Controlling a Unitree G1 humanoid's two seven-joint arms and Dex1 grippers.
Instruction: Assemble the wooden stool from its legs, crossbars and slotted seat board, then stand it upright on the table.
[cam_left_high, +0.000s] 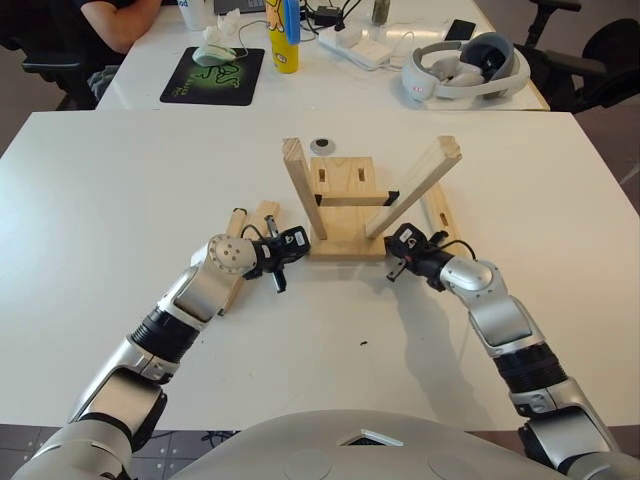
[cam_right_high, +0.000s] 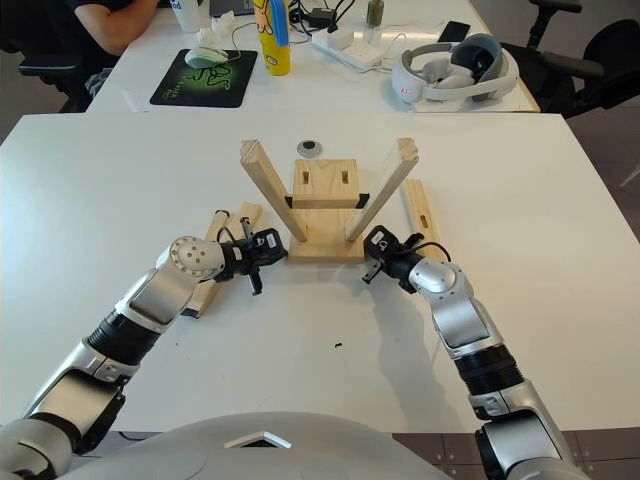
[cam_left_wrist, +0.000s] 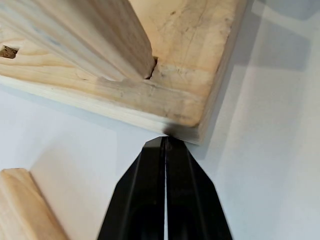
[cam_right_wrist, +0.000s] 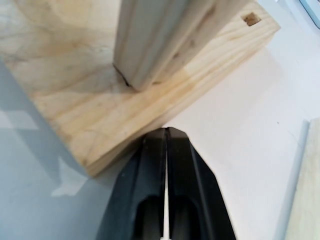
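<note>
This looks like an office. Behind the white counter (cam_left_high: 100, 180) stands a second counter (cam_left_high: 145, 72) with a computer mouse (cam_left_high: 214, 55) on a black mouse pad (cam_left_high: 188, 88), a headset (cam_left_high: 465, 68), a plug strip (cam_left_high: 358, 47) with cables, and a black office chair (cam_left_high: 598, 52) beside it

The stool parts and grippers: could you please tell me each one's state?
seat board, flat on the table, two slots empty
left stool leg, seated in the board, leaning outward
right stool leg, likewise
crossbar, fitted between the legs
loose pieces, flat on the table
left gripper, shut, at a near board corner
right gripper, shut, at the other near corner
</note>
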